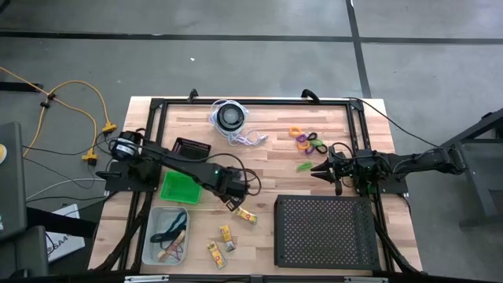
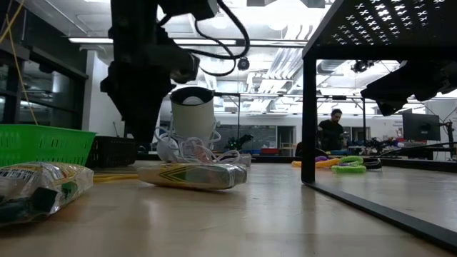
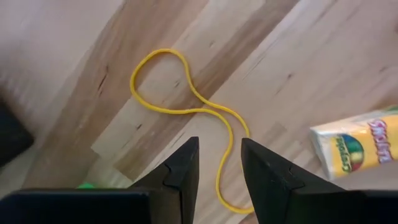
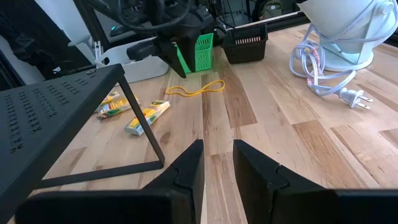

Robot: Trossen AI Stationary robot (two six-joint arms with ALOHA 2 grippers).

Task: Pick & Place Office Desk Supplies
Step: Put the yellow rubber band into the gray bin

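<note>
A yellow rubber band (image 3: 180,106), twisted into a figure of eight, lies flat on the wooden table (image 1: 267,169); it also shows in the right wrist view as the yellow band (image 4: 196,89). My left gripper (image 3: 219,146) points down over its one end, open, with a strand of the band running under the gap between the fingers. A yellow packet (image 3: 354,149) lies just beside it. My right gripper (image 4: 217,146) waits open at the table's right edge, near several coloured rings (image 1: 306,141), with nothing between its fingers.
A green basket (image 1: 179,187) and a clear bin (image 1: 167,236) holding bands stand left of my left gripper. More yellow packets (image 1: 222,240) lie near the front edge. A black perforated tray (image 1: 326,230) fills the front right. A round device with white cord (image 1: 230,116) and a small black basket (image 1: 191,147) stand at the back.
</note>
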